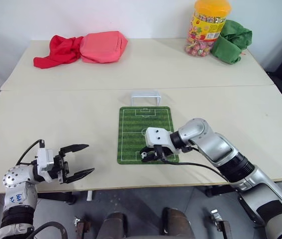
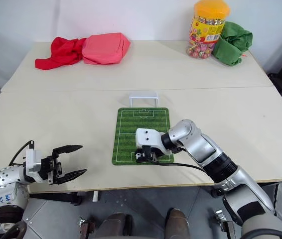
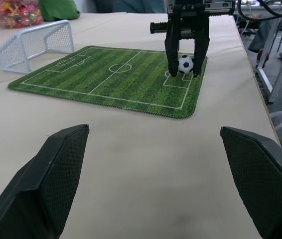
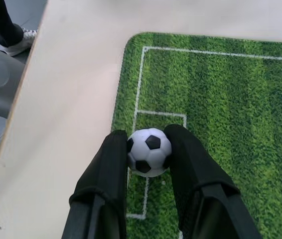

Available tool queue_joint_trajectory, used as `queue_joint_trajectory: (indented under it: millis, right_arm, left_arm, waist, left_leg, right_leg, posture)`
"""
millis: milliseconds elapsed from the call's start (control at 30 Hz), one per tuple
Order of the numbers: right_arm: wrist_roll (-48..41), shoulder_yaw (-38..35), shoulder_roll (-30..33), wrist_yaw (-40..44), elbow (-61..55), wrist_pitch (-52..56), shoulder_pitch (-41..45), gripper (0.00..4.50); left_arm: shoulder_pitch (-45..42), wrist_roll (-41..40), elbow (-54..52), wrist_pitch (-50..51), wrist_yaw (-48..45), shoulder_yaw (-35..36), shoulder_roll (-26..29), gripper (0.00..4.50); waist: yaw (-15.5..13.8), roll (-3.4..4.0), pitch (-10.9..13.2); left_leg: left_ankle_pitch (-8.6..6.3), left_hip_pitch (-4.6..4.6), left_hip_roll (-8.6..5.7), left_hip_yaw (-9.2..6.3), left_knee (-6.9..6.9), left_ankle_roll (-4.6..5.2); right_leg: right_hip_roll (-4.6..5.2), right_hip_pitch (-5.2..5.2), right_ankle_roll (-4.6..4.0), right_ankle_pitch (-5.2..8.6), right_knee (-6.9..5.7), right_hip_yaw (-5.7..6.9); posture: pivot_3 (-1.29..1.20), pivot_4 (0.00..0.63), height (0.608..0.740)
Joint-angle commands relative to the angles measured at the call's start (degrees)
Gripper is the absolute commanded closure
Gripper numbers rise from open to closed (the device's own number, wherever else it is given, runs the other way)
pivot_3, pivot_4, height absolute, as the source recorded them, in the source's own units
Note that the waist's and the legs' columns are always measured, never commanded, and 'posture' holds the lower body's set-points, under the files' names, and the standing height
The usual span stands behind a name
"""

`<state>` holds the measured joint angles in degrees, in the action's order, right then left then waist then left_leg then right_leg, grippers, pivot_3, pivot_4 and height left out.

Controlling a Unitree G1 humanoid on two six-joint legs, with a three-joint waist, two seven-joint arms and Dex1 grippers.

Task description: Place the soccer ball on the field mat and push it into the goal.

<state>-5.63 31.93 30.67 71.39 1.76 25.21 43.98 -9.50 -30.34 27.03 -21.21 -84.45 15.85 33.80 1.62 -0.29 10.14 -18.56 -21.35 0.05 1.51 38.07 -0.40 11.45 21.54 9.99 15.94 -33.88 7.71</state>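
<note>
The green striped field mat [image 1: 146,130] lies in the middle of the table, and the small white goal [image 1: 145,96] stands at its far end. My right gripper [image 1: 149,156] points down over the mat's near end, shut on the tiny black-and-white soccer ball [image 4: 149,152]. The ball sits between the two black fingers [image 3: 172,50], at or just above the near penalty box [image 3: 180,79]. My left gripper [image 1: 78,160] hovers open over the table's front left, well apart from the mat, with nothing between its fingers.
At the back left lie a red cloth [image 1: 57,51] and a pink pouch [image 1: 103,46]. A candy jar with an orange lid [image 1: 208,27] and a green cloth [image 1: 231,41] stand at the back right. The table's front edge runs just below the mat.
</note>
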Motion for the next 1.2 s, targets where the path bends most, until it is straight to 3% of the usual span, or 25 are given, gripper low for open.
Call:
queue_joint_trajectory:
  millis: [33,233,467,1100,1200]
  right_arm:
    - [0.64,-0.51,-0.6,0.91,0.14,-1.63,0.33,3.65]
    - [1.5,-0.97,-0.73,1.29,1.7,-2.94,-0.26,3.65]
    - [1.32,-1.9,-1.21,1.06,2.24,-3.4,-0.14,1.5]
    - [-3.47,-10.39,0.18,-0.56,-9.94,4.33,1.97,1.5]
    - [-4.86,-11.85,2.01,-1.09,-14.53,5.56,-1.27,2.11]
  left_arm:
    - [0.64,-1.35,-2.36,-0.01,0.75,1.38,0.14,0.0]
    - [0.72,-1.26,-2.4,-0.12,1.35,1.51,0.32,0.0]
    - [-0.27,-0.92,-1.76,-0.23,1.93,1.36,0.42,0.0]
    - [-5.39,-0.02,2.27,-0.45,0.68,-0.03,0.2,0.0]
    - [-7.66,0.34,4.52,-0.64,-0.3,-0.39,0.3,0.0]
  waist:
    - [0.01,0.0,0.0]
    - [0.04,0.0,0.0]
    - [0.04,0.0,0.0]
    - [-0.01,0.0,0.0]
    - [-0.17,0.0,0.0]
  left_leg:
    - [0.0,0.0,0.0,0.0,0.0,0.0]
    - [0.0,0.01,0.0,0.0,0.0,-0.01]
    - [0.0,0.01,0.01,0.01,0.0,-0.01]
    - [-0.01,0.01,0.02,0.01,-0.01,-0.02]
    - [-0.01,0.0,0.01,0.0,-0.01,-0.02]
  right_leg:
    - [0.0,0.0,0.0,0.0,0.0,0.0]
    - [0.0,0.0,0.0,0.0,-0.01,0.0]
    - [-0.01,0.0,0.0,0.0,-0.01,0.0]
    - [-0.02,0.0,0.0,0.0,0.0,0.0]
    - [-0.02,0.0,0.0,0.0,0.02,0.01]
  posture:
    - [0.0,0.15,0.74]
    - [0.0,0.15,0.74]
    - [0.0,0.15,0.74]
    - [0.0,0.15,0.74]
    - [0.0,0.15,0.74]
